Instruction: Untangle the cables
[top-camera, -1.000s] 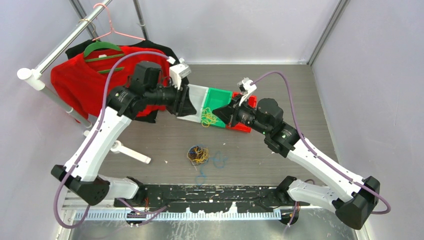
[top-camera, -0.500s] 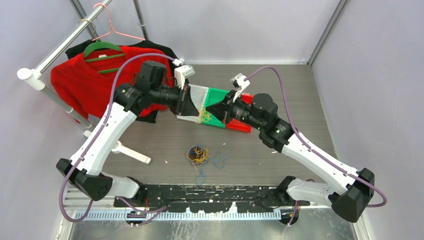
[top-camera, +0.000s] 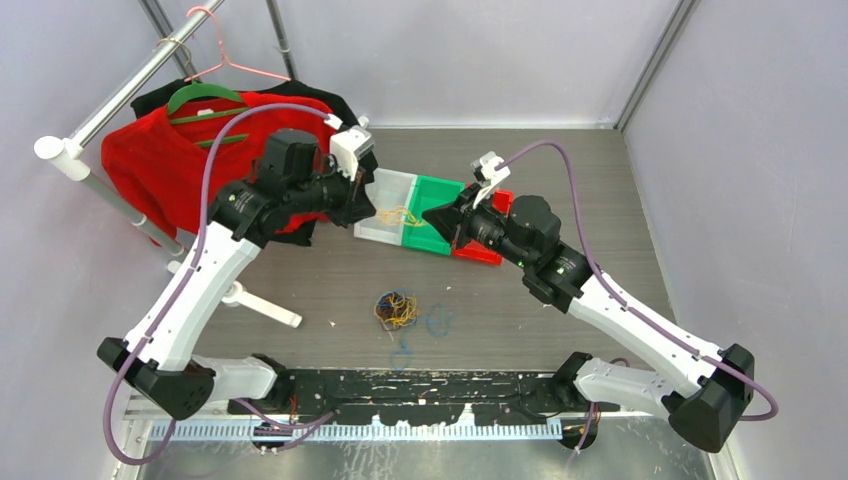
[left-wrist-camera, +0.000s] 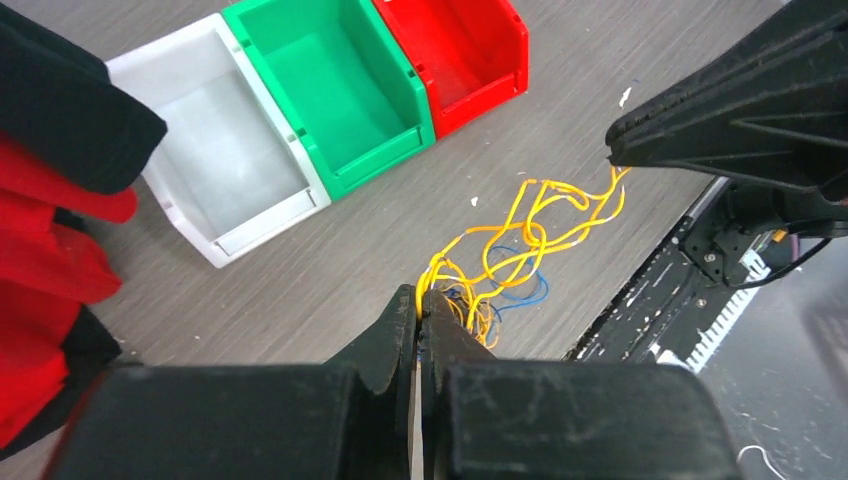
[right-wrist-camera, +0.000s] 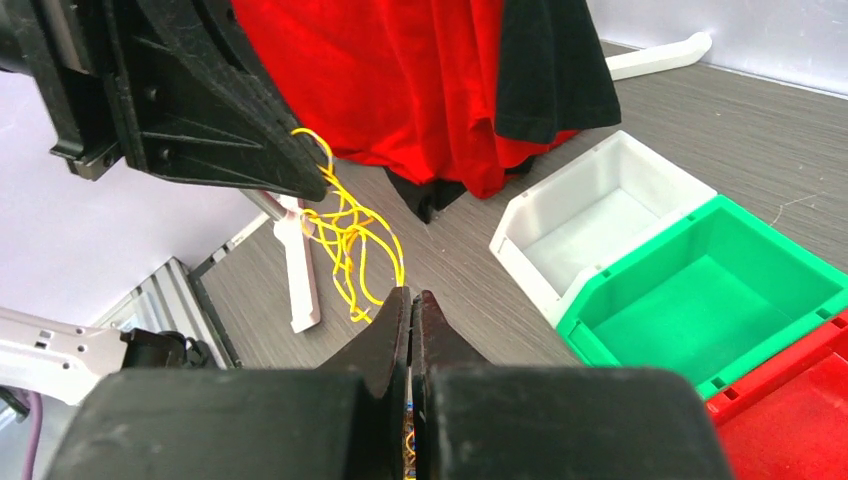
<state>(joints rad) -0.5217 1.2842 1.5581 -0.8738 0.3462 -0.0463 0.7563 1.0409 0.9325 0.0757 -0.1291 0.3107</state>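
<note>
A small bunch of yellow cables (top-camera: 400, 214) hangs stretched in the air between my two grippers, above the white bin. My left gripper (top-camera: 373, 207) is shut on one end; in the left wrist view its tips (left-wrist-camera: 420, 296) pinch the yellow cables (left-wrist-camera: 530, 235). My right gripper (top-camera: 432, 216) is shut on the other end, and the strands (right-wrist-camera: 345, 235) run from its tips (right-wrist-camera: 411, 293) to the left gripper (right-wrist-camera: 215, 120). A mixed clump of yellow, blue and dark cables (top-camera: 396, 309) lies on the table below, with loose blue strands (top-camera: 437, 320) beside it.
A white bin (top-camera: 385, 190), a green bin (top-camera: 435, 195) and a red bin (top-camera: 480, 250) stand in a row at mid-table. A red shirt (top-camera: 150, 165) hangs on a rack at the left; the rack's white foot (top-camera: 262, 305) lies on the table.
My left gripper has shut on the yellow cables and drawn back to the left. The bunch, which hung loose from the right gripper, is now pulled out between the two grippers.
</note>
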